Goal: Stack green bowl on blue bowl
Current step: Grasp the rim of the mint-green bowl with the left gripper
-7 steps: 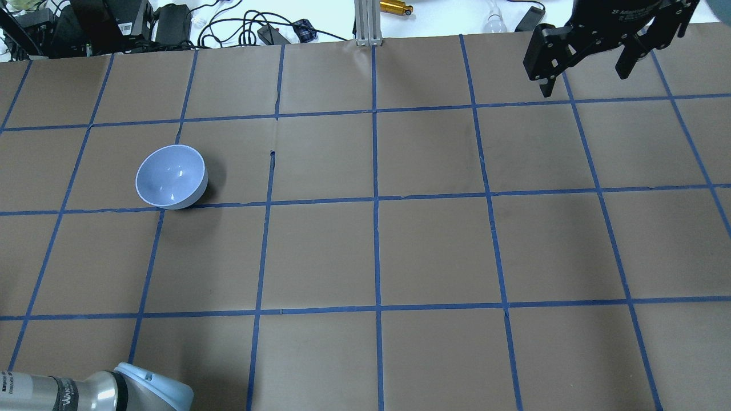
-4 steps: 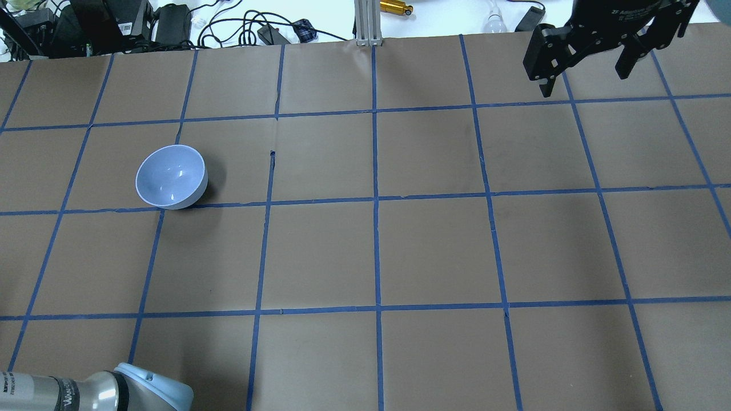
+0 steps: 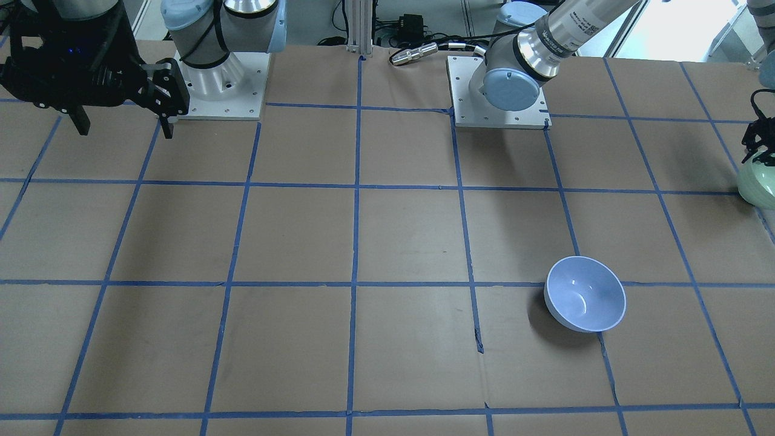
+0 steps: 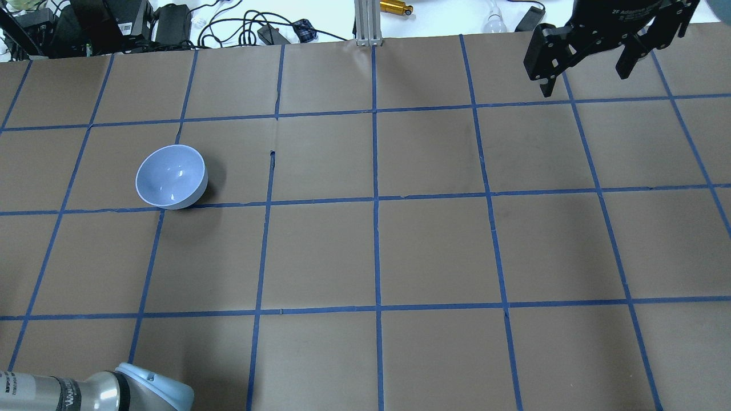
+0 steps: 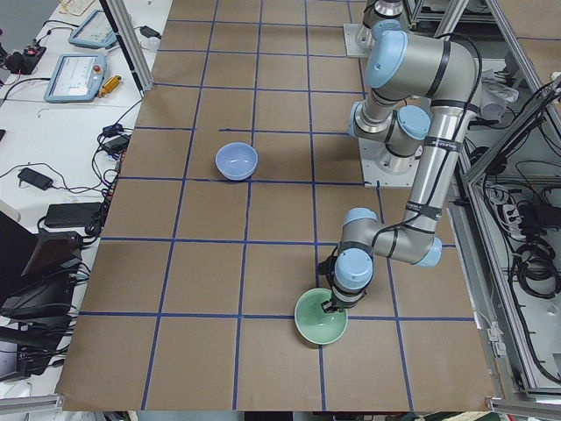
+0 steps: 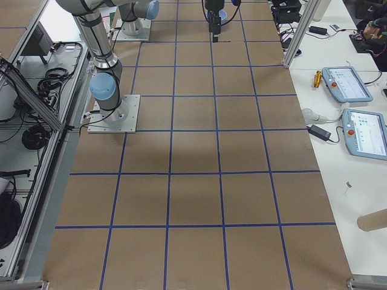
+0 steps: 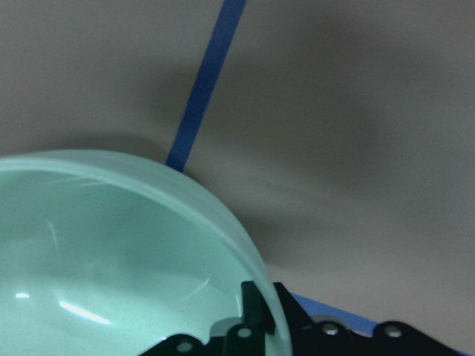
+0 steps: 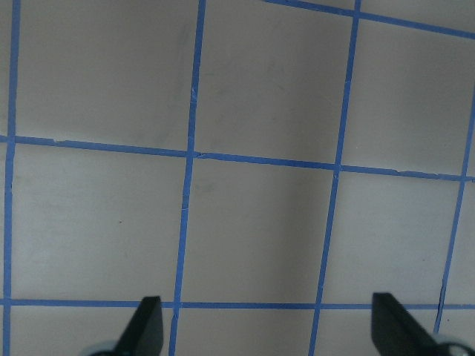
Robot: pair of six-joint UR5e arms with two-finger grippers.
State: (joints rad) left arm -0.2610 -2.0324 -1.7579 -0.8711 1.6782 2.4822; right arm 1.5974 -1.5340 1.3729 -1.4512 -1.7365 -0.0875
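The blue bowl (image 4: 171, 177) stands upright on the brown table left of centre; it also shows in the front-facing view (image 3: 585, 293) and the exterior left view (image 5: 237, 160). The green bowl (image 5: 320, 318) is at the table's left end near the robot's side, cut by the frame edge in the front-facing view (image 3: 758, 184). My left gripper (image 7: 269, 320) is shut on the green bowl's (image 7: 111, 252) rim, one finger inside and one outside. My right gripper (image 4: 585, 77) hangs open and empty high over the far right of the table, as the right wrist view (image 8: 271, 326) shows.
Blue tape lines grid the brown table (image 4: 434, 245). Cables and devices (image 4: 171, 23) and an aluminium post (image 4: 365, 23) lie beyond its far edge. The arm bases (image 3: 218, 79) (image 3: 499, 91) stand on the robot's side. Teach pendants (image 6: 357, 109) lie on a side table.
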